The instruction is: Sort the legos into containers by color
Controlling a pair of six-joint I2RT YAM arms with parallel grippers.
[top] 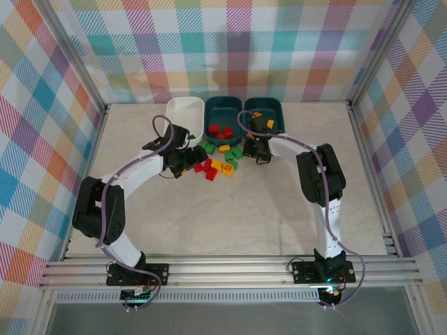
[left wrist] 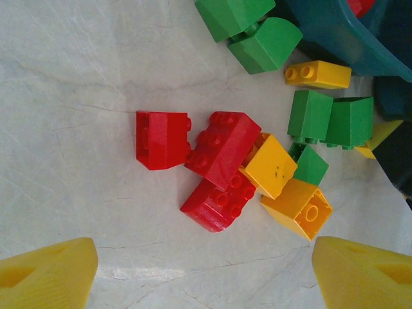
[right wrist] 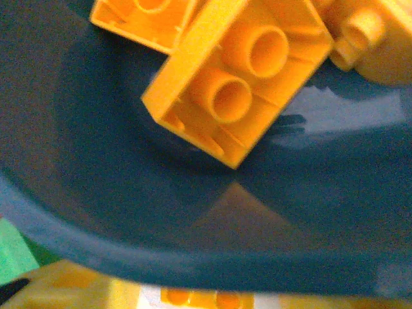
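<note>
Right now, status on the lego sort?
Left gripper open, empty, above the red legos. Right gripper at right teal tub, jaws unclear; yellow legos inside. Mixed pile on table unsorted, nothing blocking.

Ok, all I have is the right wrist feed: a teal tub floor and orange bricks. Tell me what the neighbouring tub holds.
Observer: In the top view, the middle teal tub holds red bricks.
Operator: Now list what lies loose on the table.
Observer: A mixed pile of red, green and yellow-orange bricks lies on the table, just in front of the tubs.
Operator: Report the left arm.
Observer: The left wrist view shows the left gripper with its fingers wide apart and nothing between them, hovering over a red cluster at the pile's edge.
</note>
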